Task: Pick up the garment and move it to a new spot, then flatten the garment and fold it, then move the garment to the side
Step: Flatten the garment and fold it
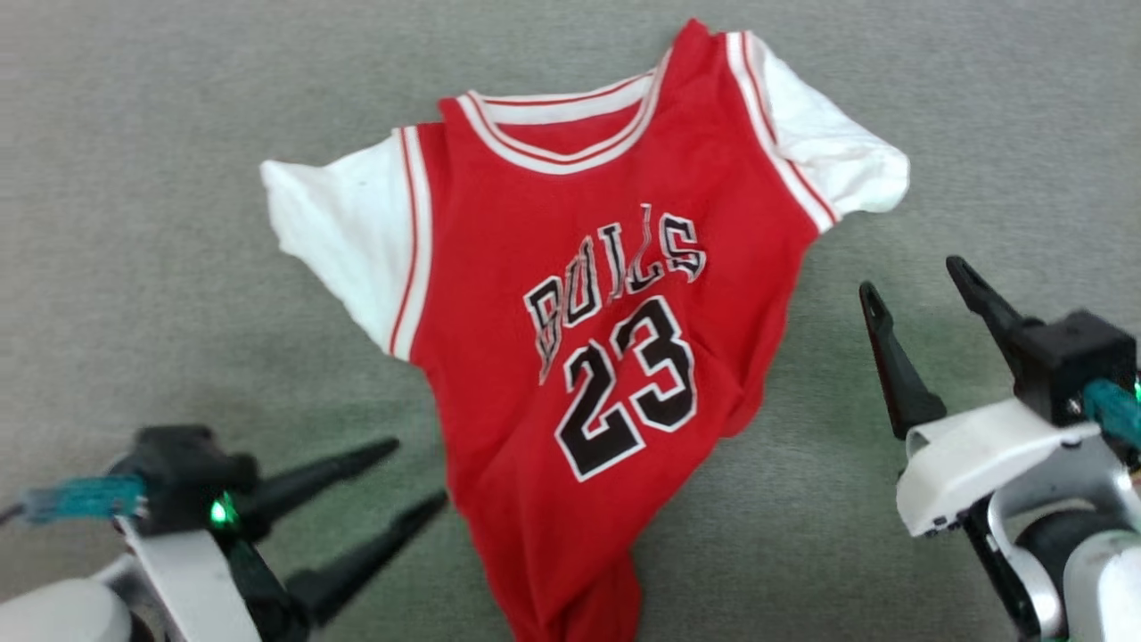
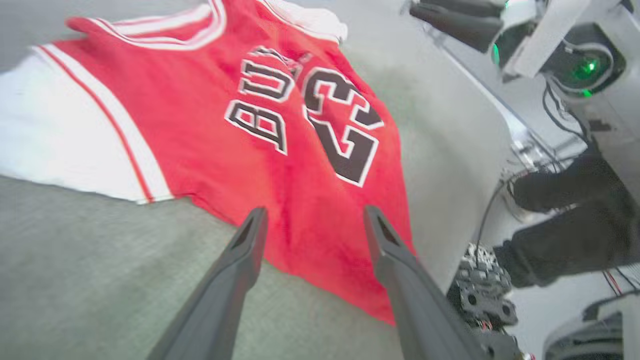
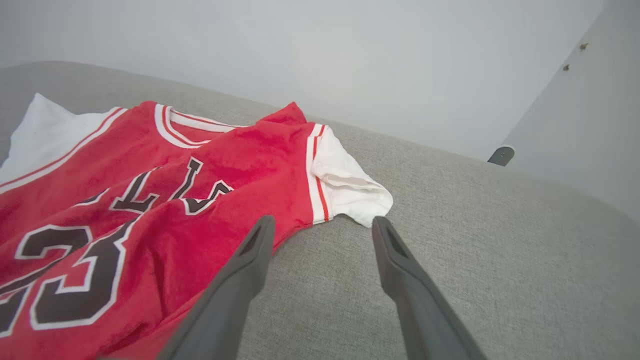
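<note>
The garment [image 1: 499, 267] lay print-up in the middle of the grey worktop [image 1: 134, 178], collar toward the far side and hem toward the near edge. Its left sleeve [image 1: 339, 241] was spread out, while its right sleeve [image 1: 838, 152] sat crumpled. The body narrowed into a gathered tail at the near edge, with the right side seam seemingly tucked under. We judged that it was set down in its spot but far from flat.

We held our left tool [image 1: 419, 473] well above the worktop at the near left, jaws wide apart and gripping nothing, its fingers pointing across at the garment's lower left edge. In the left wrist view that tool [image 2: 315, 212] framed the red cloth [image 2: 210, 150] near the hem, which suited a pinch there to pull the bunched tail outward.

We held our right tool [image 1: 911, 278] on the right, also wide open and empty, clear of the cloth. In the right wrist view it [image 3: 322, 220] aimed at the seam below the right sleeve of the garment [image 3: 150, 165]. We took this flanking stance as a setup for flattening from both sides.
</note>
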You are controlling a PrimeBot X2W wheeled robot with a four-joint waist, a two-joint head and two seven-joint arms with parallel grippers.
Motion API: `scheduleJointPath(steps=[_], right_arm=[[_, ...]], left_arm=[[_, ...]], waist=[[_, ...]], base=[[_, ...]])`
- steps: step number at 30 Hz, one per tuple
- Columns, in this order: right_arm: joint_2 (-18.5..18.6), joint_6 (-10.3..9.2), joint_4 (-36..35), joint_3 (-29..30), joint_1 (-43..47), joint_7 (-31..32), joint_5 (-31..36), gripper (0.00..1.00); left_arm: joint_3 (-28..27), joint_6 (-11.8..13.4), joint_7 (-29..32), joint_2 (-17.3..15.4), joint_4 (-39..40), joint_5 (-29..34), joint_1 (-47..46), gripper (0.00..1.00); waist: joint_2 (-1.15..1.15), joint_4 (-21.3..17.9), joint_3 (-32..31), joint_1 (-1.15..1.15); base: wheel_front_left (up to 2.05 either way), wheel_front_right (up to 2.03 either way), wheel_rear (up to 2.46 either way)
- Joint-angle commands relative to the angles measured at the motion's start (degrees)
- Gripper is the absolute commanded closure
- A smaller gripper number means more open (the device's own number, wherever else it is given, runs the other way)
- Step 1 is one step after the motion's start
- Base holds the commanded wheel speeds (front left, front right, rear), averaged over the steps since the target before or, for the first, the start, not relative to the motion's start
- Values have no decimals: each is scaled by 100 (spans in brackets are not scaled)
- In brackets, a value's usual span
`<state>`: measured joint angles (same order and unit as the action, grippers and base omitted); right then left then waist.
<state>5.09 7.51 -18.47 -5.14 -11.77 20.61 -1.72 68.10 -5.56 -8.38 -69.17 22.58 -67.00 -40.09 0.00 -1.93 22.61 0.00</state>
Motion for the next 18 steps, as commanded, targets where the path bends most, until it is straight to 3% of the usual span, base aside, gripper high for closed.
scheduleJointPath(steps=[1, 5, 8, 14, 18], right_arm=[[132, -4, 53, -41, -180, 182, 2, 0], [459, -5, 261, 4, -595, 649, -125, 0], [760, -5, 535, 50, -980, 974, -270, 0], [1441, -5, 1285, -147, -1873, 1583, -505, 0], [1768, -5, 1734, -364, -2405, 1893, -630, 0]], left_arm=[[-100, 87, -300, 59, -161, -64, 129, 0], [-600, 242, -654, 370, -627, -347, 332, 0], [-1406, 273, -682, 856, -1049, -328, 572, 0], [-3665, 98, -676, 2120, -1989, 646, 1443, 0], [-4674, -116, -676, 2873, -2376, 1358, 1891, 0]], waist=[[0, 222, -18, 0], [0, 512, 15, 0], [0, 731, 79, 0], [0, 1122, 260, 0], [0, 1321, 386, 0]], base=[[0, 0, 0], [0, 0, 0], [0, 0, 0], [0, 0, 0], [0, 0, 0]])
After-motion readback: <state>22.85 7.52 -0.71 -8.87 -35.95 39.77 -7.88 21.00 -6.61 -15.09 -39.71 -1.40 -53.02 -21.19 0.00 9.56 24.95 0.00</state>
